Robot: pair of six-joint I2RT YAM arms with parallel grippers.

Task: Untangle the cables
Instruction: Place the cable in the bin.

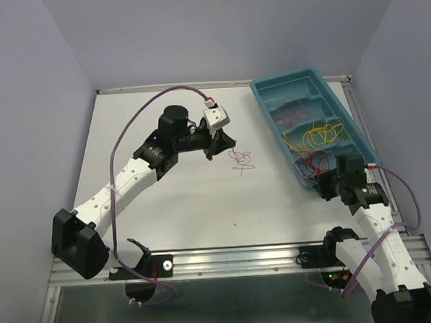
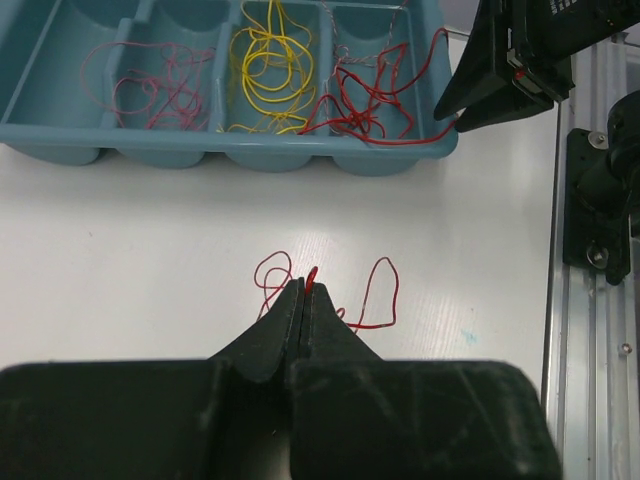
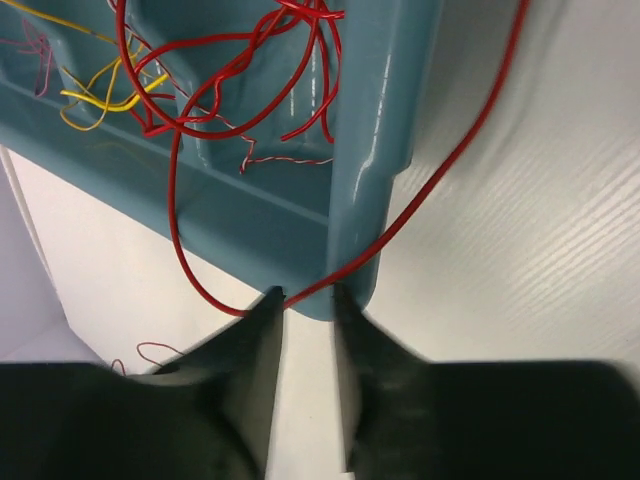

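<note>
A small tangle of thin red cables [image 1: 241, 160] hangs in the air over the white table at mid-table. My left gripper [image 2: 304, 284] is shut on a red strand of it, and loops [image 2: 385, 290] spread to either side of the tips. In the top view the left gripper [image 1: 216, 148] sits just left of that tangle. My right gripper [image 3: 308, 295] is at the near corner of the teal tray [image 3: 355, 200], its jaws apart. A thicker red cable [image 3: 440, 170] hangs out of the tray and crosses between the fingertips.
The teal tray [image 1: 283, 78] stands at the right, its compartments holding pink [image 2: 150, 85], yellow [image 2: 270, 65] and red [image 2: 365, 95] cables. An aluminium rail [image 1: 228, 258] runs along the table's near edge. Grey walls enclose the table.
</note>
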